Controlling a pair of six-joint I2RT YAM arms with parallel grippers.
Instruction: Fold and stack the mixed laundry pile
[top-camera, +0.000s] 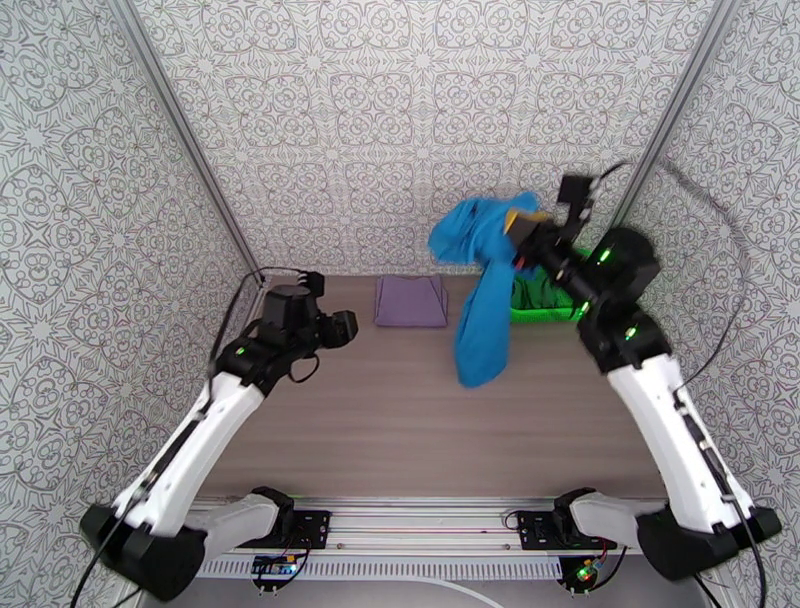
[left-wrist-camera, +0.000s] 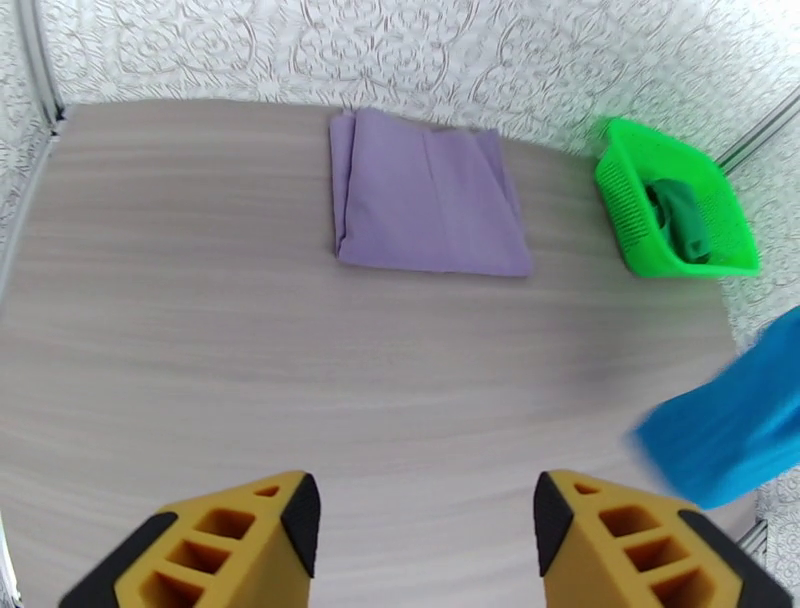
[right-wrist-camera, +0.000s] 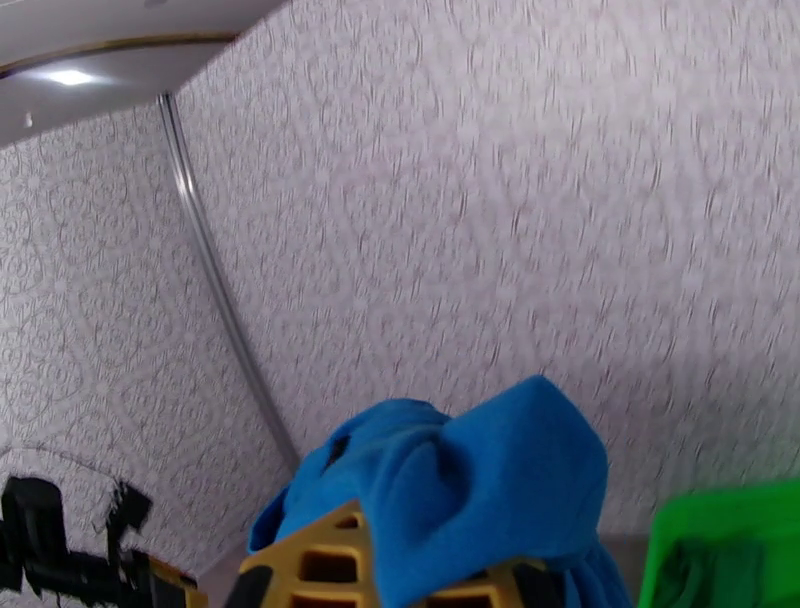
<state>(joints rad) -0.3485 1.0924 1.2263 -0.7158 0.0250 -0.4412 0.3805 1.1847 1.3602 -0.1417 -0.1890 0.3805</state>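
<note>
My right gripper (top-camera: 522, 232) is raised high at the back right, shut on the bright blue garment (top-camera: 480, 300), which hangs from it down toward the table; the same blue cloth (right-wrist-camera: 470, 490) bunches over its yellow fingers (right-wrist-camera: 320, 560). A lavender-grey garment (top-camera: 411, 301) lies folded flat at the back middle of the table, also seen as the lavender-grey garment (left-wrist-camera: 425, 195) ahead of my left gripper. The dark green garment (left-wrist-camera: 685, 218) sits in the green basket (left-wrist-camera: 640, 215). My left gripper (left-wrist-camera: 425, 530) hovers open over bare table at the left, holding nothing.
The green mesh basket (top-camera: 535, 300) stands at the back right, partly behind the hanging cloth and my right arm. Patterned walls close in the table on three sides. Bare wooden table (top-camera: 400, 420) stretches across the middle and front.
</note>
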